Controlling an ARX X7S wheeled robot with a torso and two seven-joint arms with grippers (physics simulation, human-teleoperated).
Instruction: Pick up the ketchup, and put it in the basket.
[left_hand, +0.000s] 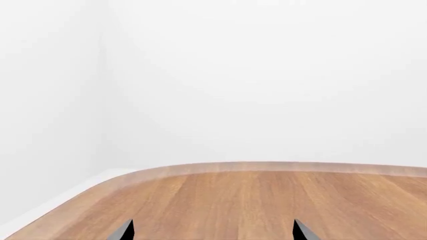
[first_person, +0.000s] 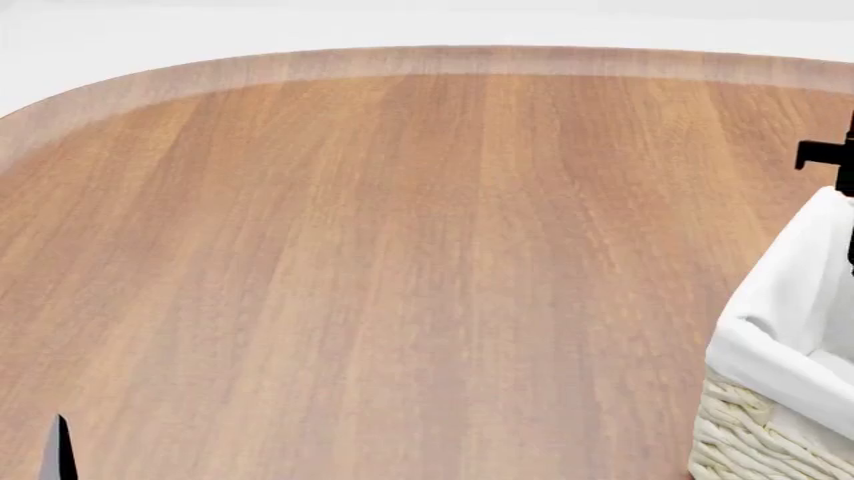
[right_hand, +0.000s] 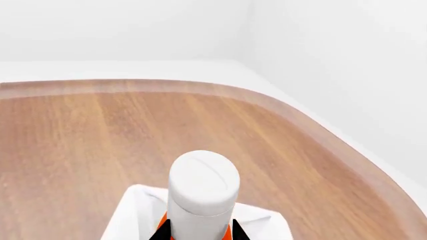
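Note:
In the right wrist view the ketchup (right_hand: 203, 187) points its white cap at the camera, a sliver of orange body showing at each side. My right gripper (right_hand: 201, 232) is shut on it, a black fingertip (right_hand: 163, 233) on either side of the bottle. Just beneath it lies the white cloth liner of the basket (right_hand: 133, 212). In the head view the basket (first_person: 781, 330) stands at the table's right edge, cream wicker under the liner, with a black part of my right arm (first_person: 830, 153) above it. My left gripper (left_hand: 213, 232) is open over bare wood.
The wooden table (first_person: 400, 250) has a rounded far edge (first_person: 441, 60), with white wall and floor beyond it. One fingertip of the left gripper (first_person: 56, 452) shows at the lower left of the head view.

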